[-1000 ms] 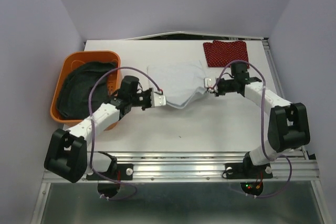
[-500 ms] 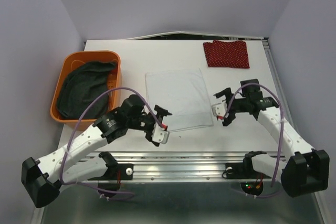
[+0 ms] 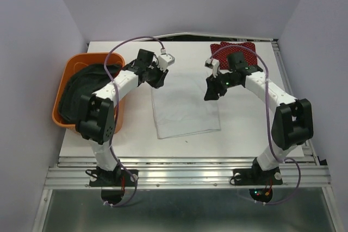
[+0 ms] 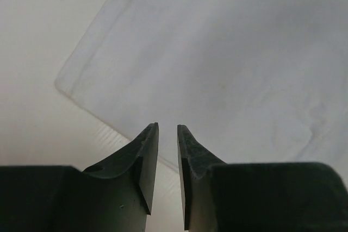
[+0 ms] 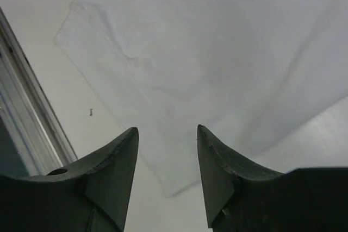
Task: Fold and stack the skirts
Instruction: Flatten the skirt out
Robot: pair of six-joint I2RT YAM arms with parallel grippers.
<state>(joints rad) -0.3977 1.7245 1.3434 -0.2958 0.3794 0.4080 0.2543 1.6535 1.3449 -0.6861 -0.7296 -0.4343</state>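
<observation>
Swung to far corners of the white skirt [image 3: 185, 107], left gripper [image 4: 167, 126] and right gripper [image 5: 166, 130] hang parted (both empty); shallow pinches could rumple it.

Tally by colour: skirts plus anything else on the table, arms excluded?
red skirt: 1
white skirt: 1
dark grey skirt: 1
orange basket: 1
Total: 4
</observation>
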